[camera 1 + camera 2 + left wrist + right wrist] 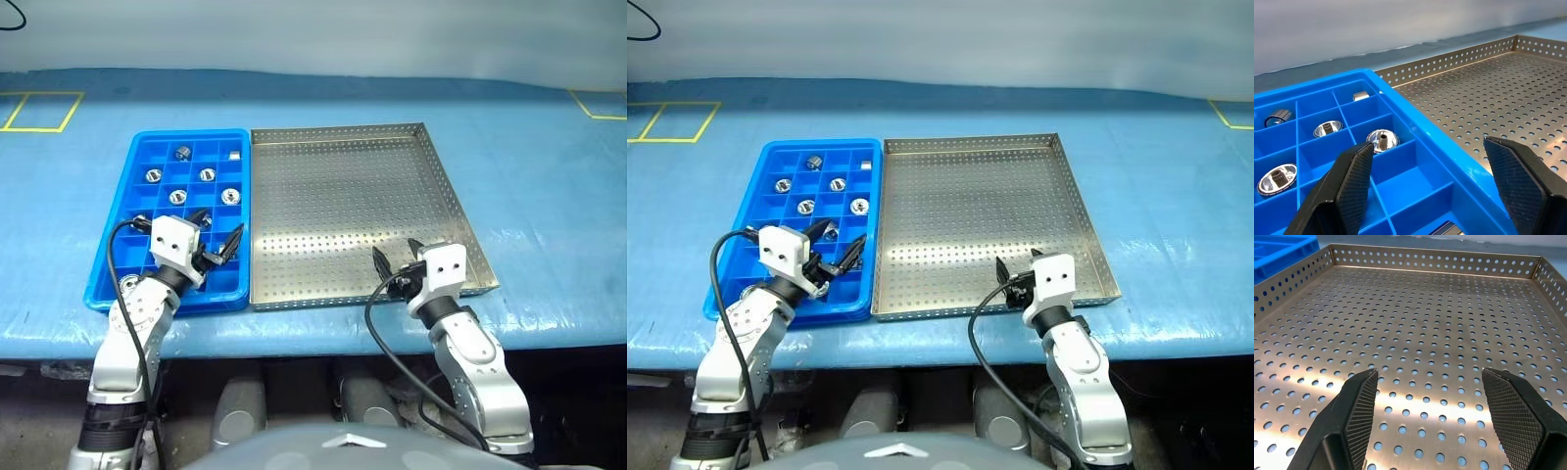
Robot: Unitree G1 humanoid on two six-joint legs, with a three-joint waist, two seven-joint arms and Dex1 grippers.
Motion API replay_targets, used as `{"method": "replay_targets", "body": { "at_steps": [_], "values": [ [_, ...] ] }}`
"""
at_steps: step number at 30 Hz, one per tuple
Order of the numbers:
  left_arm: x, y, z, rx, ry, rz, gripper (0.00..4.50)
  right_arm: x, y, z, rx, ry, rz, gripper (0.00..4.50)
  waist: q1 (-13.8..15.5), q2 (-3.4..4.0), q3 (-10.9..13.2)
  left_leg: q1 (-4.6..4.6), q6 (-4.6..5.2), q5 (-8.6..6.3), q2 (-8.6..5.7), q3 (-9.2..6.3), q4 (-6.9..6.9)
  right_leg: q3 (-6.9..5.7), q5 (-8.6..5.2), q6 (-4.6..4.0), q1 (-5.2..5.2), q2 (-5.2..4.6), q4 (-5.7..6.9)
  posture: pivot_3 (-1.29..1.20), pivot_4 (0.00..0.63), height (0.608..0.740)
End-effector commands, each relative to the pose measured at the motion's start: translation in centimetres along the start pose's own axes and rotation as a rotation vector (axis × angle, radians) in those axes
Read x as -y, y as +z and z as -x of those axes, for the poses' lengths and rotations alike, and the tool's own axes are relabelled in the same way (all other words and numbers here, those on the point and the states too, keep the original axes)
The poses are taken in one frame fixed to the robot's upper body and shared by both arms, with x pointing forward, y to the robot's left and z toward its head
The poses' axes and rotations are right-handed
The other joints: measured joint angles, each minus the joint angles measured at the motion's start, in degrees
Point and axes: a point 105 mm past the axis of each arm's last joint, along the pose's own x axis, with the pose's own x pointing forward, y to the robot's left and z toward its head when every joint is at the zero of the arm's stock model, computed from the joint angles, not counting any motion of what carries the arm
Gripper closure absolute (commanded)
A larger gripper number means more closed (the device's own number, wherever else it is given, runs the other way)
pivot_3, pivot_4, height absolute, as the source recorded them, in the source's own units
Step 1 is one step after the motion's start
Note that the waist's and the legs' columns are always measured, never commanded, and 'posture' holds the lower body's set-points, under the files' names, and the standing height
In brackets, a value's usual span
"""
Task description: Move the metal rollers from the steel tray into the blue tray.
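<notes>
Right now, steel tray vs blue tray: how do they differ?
The steel tray is perforated silver sheet metal with one open floor; the blue tray is plastic, split into square compartments. The steel tray is wider than the blue tray. No metal rollers lie on the steel tray's visible floor, while the blue tray holds metal rollers in several compartments. Both are rectangular with low rims, side by side on the blue table.

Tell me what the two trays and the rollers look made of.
Steel tray: perforated sheet metal, silver-grey, semi-glossy; it glints in the right wrist view. Blue tray: probably moulded plastic, with a smooth even colour and thin compartment walls. Rollers: polished metal by their mirror-like shine.
</notes>
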Motion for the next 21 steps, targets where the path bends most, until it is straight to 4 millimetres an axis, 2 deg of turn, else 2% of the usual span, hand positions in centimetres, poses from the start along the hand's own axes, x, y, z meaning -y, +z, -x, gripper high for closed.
{"method": "replay_targets", "body": {
  "at_steps": [1,8,21],
  "values": [
    [-0.6,0.5,0.3,0.032,0.032,-0.014,0.54,-1.4,1.7,-0.4,0.085,0.055,0.0,0.93,0.0,0.0,0.0,0.0,0.0,0.0,0.0,0.0,0.0,0.0,0.0,0.0,0.0,0.0,0.0,0.04,0.15,0.74],
    [-0.8,0.1,0.6,0.025,0.05,-0.012,0.54,-3.0,1.7,-0.9,0.081,0.135,0.02,0.93,0.4,-0.02,0.0,-0.04,0.0,0.0,-0.01,-0.01,0.0,0.01,0.01,0.01,-0.01,0.0,-0.02,0.06,0.15,0.74],
    [-0.5,-0.1,0.8,0.015,0.048,-0.016,0.54,-3.2,1.2,-1.0,0.057,0.148,0.046,0.93,0.8,-0.03,0.0,-0.03,0.0,0.0,-0.02,-0.01,0.02,0.01,0.03,0.03,0.0,0.0,-0.01,0.07,0.15,0.74]
  ]
}}
